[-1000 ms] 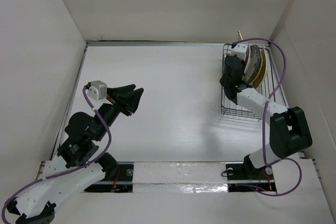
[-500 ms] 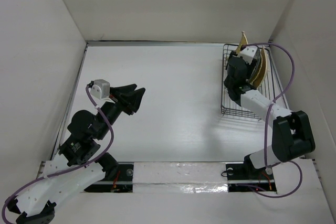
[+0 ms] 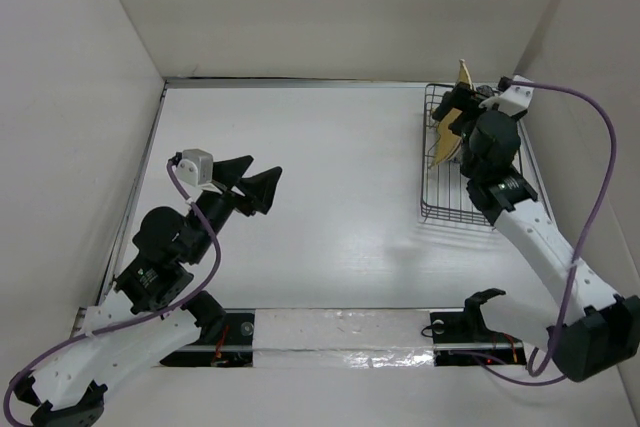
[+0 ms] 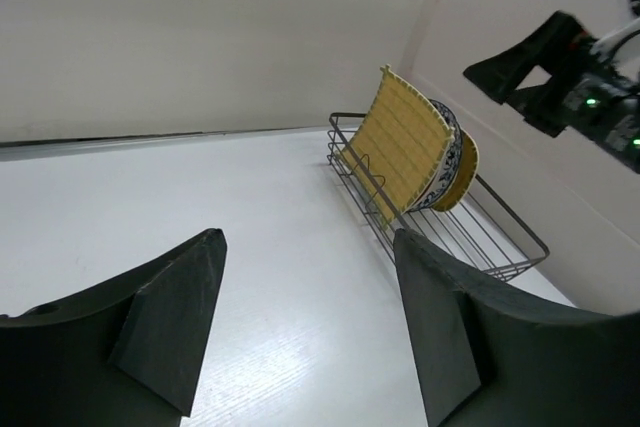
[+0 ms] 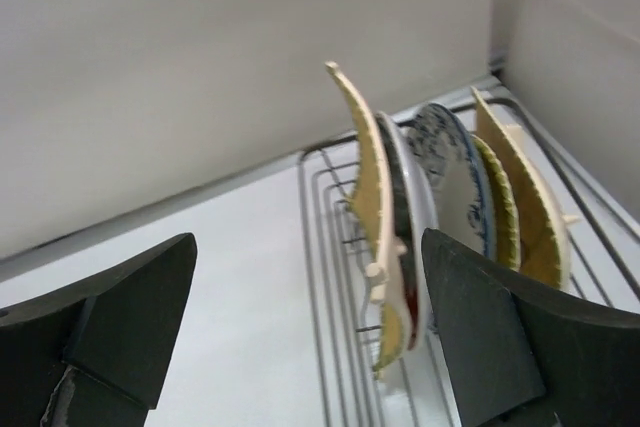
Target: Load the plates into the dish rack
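The dish rack (image 3: 446, 203), a black wire basket, stands at the back right with several plates upright in it. In the right wrist view a yellow woven plate (image 5: 364, 179) stands edge-on at the front of the row. Behind it come a red-rimmed plate (image 5: 409, 299), a blue-and-white plate (image 5: 446, 175) and two more yellow ones (image 5: 530, 199). My right gripper (image 5: 310, 242) hangs open just above the rack (image 5: 322, 277), holding nothing. My left gripper (image 3: 256, 180) is open and empty over the table at the left. From there the square yellow plate (image 4: 400, 152) and the rack (image 4: 470, 237) show.
White walls close the table in at the back and on both sides. The rack sits close against the right wall (image 3: 575, 67). The right arm (image 4: 560, 57) reaches over the rack's far end.
My right gripper has opened, let go of the front yellow plate and moved up. The plate now leans in the rack. My left gripper has opened wider.
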Robot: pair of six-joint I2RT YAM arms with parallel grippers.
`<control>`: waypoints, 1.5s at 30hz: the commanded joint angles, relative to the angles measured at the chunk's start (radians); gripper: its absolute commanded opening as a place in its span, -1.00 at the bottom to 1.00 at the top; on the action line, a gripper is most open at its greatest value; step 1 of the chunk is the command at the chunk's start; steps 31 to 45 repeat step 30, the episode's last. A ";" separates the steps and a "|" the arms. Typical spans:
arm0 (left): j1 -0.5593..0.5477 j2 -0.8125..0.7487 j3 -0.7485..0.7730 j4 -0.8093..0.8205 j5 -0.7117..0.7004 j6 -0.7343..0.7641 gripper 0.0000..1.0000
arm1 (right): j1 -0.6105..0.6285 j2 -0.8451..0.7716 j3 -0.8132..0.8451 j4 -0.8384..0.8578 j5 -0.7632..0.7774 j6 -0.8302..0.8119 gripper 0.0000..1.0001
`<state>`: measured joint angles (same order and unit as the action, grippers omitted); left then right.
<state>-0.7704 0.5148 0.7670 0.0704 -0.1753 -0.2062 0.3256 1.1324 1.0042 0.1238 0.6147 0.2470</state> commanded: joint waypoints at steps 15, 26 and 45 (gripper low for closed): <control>0.002 -0.013 -0.028 0.086 -0.214 0.082 0.94 | 0.326 -0.244 -0.111 0.077 -0.753 0.110 0.99; 0.002 0.034 -0.025 0.085 -0.227 0.082 0.98 | 0.326 -0.224 -0.122 0.076 -0.702 0.095 0.99; 0.002 0.030 -0.024 0.088 -0.217 0.082 0.98 | 0.326 -0.233 -0.118 0.069 -0.696 0.095 0.99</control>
